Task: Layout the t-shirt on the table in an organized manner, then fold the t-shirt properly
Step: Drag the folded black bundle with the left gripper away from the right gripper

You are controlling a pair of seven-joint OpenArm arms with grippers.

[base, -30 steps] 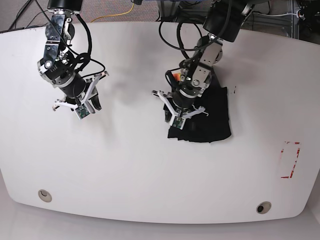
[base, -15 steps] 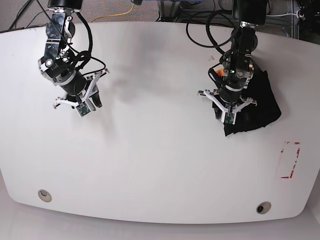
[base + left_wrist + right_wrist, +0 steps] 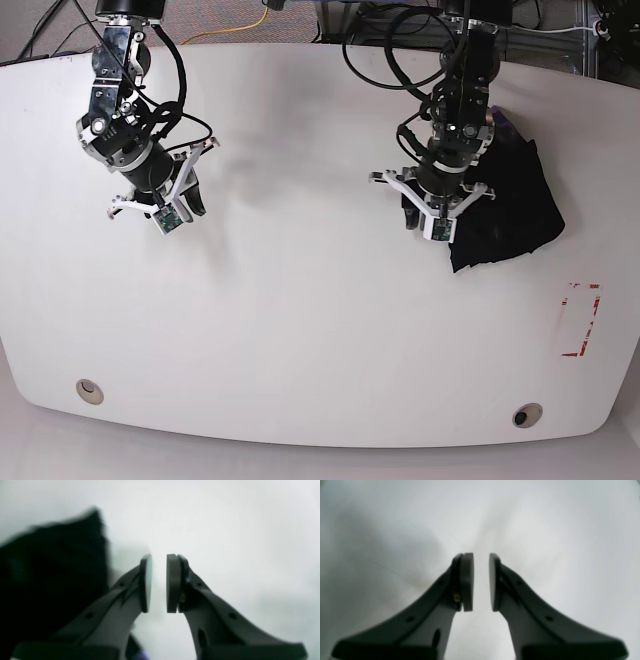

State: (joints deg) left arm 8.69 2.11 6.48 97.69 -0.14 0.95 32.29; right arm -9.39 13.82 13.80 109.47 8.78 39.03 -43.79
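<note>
While the t-shirt [image 3: 505, 215] sits bunched in a dark heap toward the base view's right side of the table [image 3: 320, 330], well short of being laid out, I judge the next move hangs on where it lies from my left gripper [image 3: 432, 213]. That gripper hovers just beside the heap's near edge, with the cloth spreading away behind the arm. In the left wrist view the shirt [image 3: 52, 575] fills the left of the picture, off to the side of the pads and not between them. Its long axis I can't call; it's too crumpled. My left arm is plainly the nearer one. Its jaws stand at a narrow gap with nothing in them. My right gripper [image 3: 168, 212] hangs well apart over bare table, also narrowly parted and empty.
</note>
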